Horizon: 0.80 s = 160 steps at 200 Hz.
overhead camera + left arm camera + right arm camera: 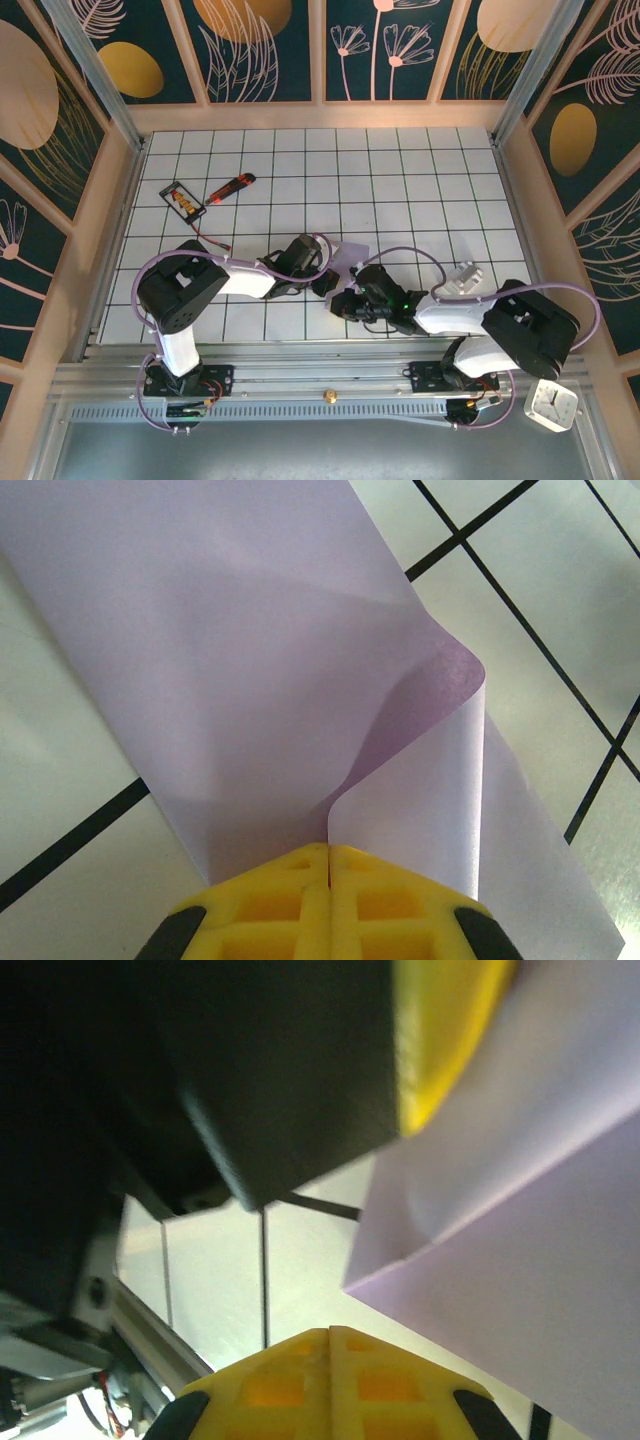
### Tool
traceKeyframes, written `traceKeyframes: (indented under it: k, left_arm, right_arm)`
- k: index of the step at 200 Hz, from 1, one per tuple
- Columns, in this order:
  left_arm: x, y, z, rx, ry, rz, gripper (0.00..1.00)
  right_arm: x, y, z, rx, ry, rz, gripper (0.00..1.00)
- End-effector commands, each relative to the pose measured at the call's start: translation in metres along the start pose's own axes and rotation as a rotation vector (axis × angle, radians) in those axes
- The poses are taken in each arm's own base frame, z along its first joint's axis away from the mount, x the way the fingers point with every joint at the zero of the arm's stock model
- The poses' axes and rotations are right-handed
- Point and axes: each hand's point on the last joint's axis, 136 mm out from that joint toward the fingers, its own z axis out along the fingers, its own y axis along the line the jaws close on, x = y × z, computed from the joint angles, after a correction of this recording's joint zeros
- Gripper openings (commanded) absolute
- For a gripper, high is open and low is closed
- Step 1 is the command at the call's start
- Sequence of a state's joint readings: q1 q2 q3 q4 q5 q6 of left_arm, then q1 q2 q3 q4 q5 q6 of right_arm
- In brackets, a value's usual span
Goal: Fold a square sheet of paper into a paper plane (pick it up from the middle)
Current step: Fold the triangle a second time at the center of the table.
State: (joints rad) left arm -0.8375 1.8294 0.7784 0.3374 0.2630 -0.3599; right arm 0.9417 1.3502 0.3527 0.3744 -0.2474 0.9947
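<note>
The square sheet of paper is pale lavender. It lies partly on the gridded table and curls up in a loose fold toward my left gripper, which is shut on its edge. From above the sheet shows between the two arms, with my left gripper just left of it. My right gripper hovers close in front and is shut with nothing between its fingers. In the right wrist view the right gripper sits below a folded corner of the sheet. The left gripper's yellow finger is above it. No paper plane is in view.
A red-orange utility knife and a small black-framed card lie at the back left of the table. A pale grey object lies by the right arm. A white clock sits off the table's front right. Wooden walls surround the table.
</note>
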Motion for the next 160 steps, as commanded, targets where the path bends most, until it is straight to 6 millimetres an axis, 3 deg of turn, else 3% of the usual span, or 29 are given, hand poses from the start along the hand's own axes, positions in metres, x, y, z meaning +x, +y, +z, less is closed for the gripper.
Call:
traceKeyframes:
  k: [1, 24, 65, 87, 160]
  left_arm:
    - [0.051, 0.032, 0.005, -0.114, 0.166, -0.055, 0.0]
    - [0.056, 0.033, 0.004, -0.124, 0.175, -0.11, 0.0]
    - [0.062, 0.038, 0.0, -0.157, 0.163, -0.257, 0.0]
    - [0.065, 0.04, 0.0, -0.167, 0.156, -0.328, 0.0]
    - [0.07, 0.043, 0.0, -0.189, 0.161, -0.378, 0.0]
  right_arm:
    - [-0.016, 0.006, 0.001, -0.024, -0.069, 0.04, 0.0]
    - [-0.021, 0.003, -0.002, -0.032, -0.091, 0.068, 0.0]
    - [-0.035, -0.018, -0.031, 0.014, -0.169, 0.088, 0.0]
    - [-0.041, -0.019, -0.041, 0.007, -0.184, 0.083, 0.0]
    - [-0.026, -0.001, -0.013, -0.049, -0.096, 0.053, 0.0]
